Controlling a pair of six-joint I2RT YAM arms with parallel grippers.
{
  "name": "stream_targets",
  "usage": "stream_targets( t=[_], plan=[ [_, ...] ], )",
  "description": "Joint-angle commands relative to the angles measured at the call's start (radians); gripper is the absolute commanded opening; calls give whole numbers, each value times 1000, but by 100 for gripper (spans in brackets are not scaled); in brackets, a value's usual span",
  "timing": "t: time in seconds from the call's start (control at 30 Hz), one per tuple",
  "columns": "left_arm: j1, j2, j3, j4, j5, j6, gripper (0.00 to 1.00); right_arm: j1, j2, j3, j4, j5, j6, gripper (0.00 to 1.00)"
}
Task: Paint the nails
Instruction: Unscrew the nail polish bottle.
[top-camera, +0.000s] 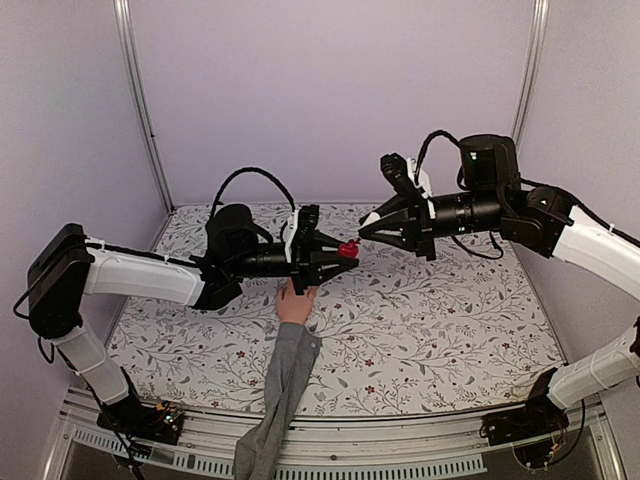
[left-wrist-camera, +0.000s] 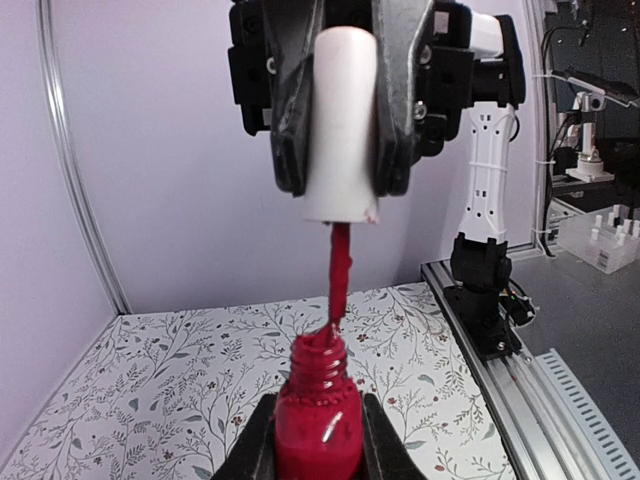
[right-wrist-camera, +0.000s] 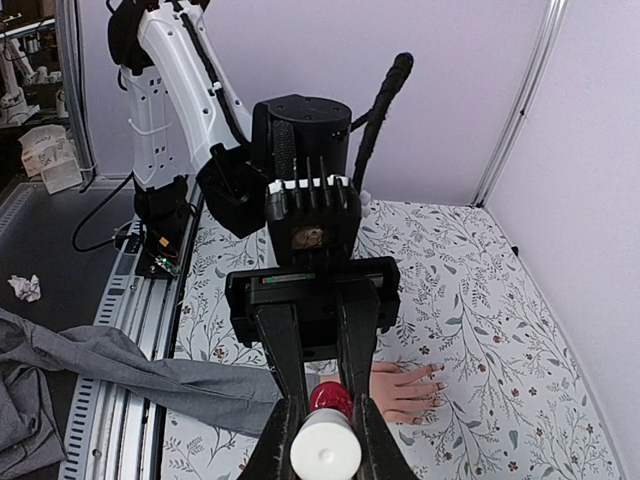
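Observation:
My left gripper (top-camera: 345, 250) is shut on a small red polish bottle (top-camera: 348, 247), holding it upright above the table; the bottle (left-wrist-camera: 318, 425) sits between its fingers. My right gripper (top-camera: 368, 222) is shut on the white cap (left-wrist-camera: 340, 115), directly over the bottle. The red brush (left-wrist-camera: 340, 265) hangs from the cap with its tip at the bottle's open neck. Below, the peach mannequin hand (right-wrist-camera: 405, 390) lies flat, its pale nails (right-wrist-camera: 438, 384) pointing to the back. In the top view the left gripper hides the fingertips of the hand (top-camera: 296, 306).
The hand's grey sleeve (top-camera: 280, 395) runs from the wrist over the table's near edge. A floral cloth (top-camera: 430, 320) covers the table. Metal frame posts (top-camera: 140, 100) and lilac walls close in the back and sides.

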Motion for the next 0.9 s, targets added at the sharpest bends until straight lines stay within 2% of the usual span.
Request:
stream_targets(
  t=[0.0,0.87],
  plan=[
    [7,8,14,7,-4,-2,0,1,-31,-7,-9,22,-10,0],
    [5,12,19,-15,-7,10,0,0,-37,-5,-9,38,-16,0]
  ],
)
